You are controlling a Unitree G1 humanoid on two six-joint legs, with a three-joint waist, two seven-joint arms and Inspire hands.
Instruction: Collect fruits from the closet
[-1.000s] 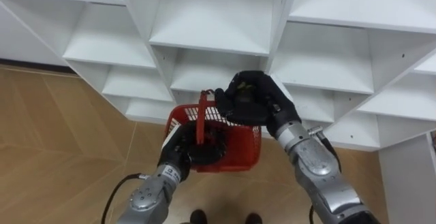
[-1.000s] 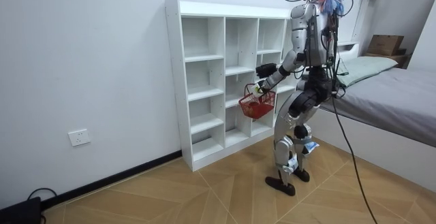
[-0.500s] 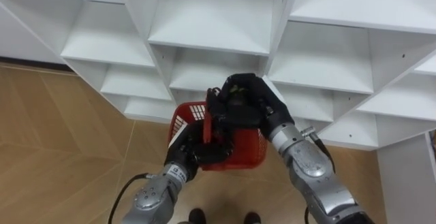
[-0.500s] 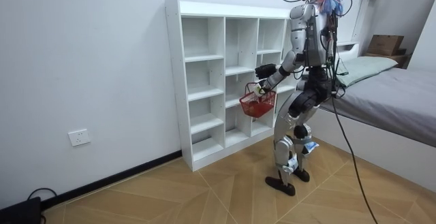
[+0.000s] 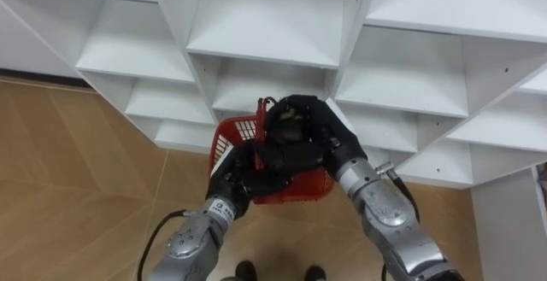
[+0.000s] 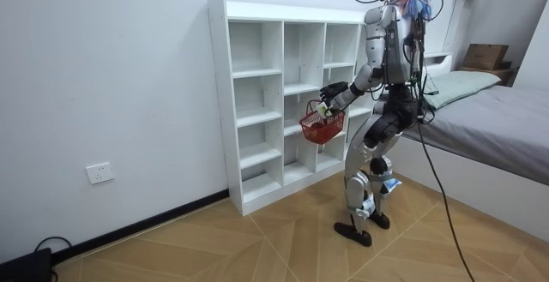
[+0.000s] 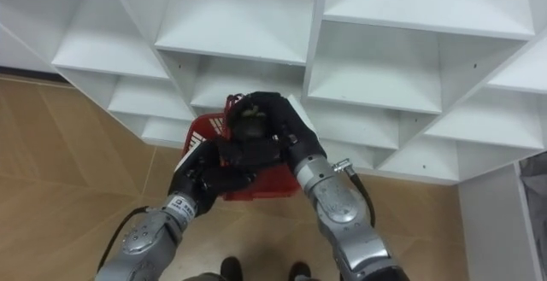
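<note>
I stand facing the white closet [image 5: 265, 25] of open shelves. My left hand [image 5: 242, 177] is curled on the red basket [image 5: 242, 131] and holds it up in front of the lower middle shelf; in the room view the basket [image 6: 322, 129] hangs from the handle. My right hand [image 5: 301, 144] hovers right over the basket's opening, fingers curled round a small greenish fruit [image 5: 290, 115]. That hand hides most of the basket's inside. In the right eye view the fruit [image 7: 250, 110] sits at the top of the right hand [image 7: 272, 136].
The closet's shelves [image 7: 402, 42] within view are bare. Wooden floor [image 5: 77, 170] lies to my left and below. In the room view a bed [image 6: 497, 119] stands behind me at the room view's right, and a wall socket [image 6: 100, 173] is low on the wall.
The right hand has moved left with the fruit, from the basket's right rim to over its opening. The basket has come up a little and its handle is still in sight.
</note>
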